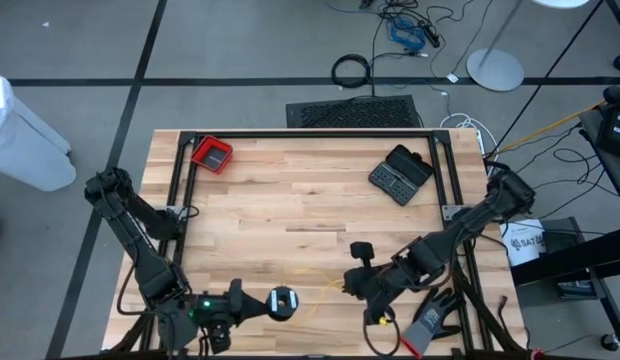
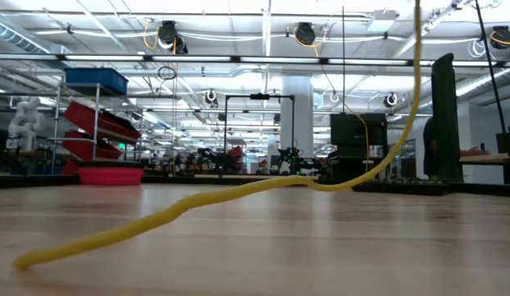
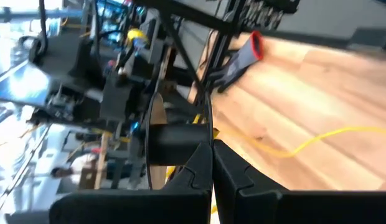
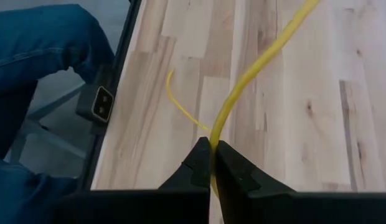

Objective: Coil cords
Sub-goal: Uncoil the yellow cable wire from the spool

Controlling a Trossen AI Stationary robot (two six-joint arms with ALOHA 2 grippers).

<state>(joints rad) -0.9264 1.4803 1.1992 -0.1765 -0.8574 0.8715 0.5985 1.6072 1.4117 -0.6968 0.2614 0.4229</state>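
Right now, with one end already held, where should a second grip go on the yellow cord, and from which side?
Probably on the slack stretch of the yellow cord that rests on the table, away from the end raised by the right gripper. Come from straight above with the fingers across it. It lies low there, with bare wood on both sides.

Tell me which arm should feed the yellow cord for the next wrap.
Right, probably. The right gripper is shut on the yellow cord, which trails across the table toward the spool gripped by the left gripper, which looks busy steadying it.
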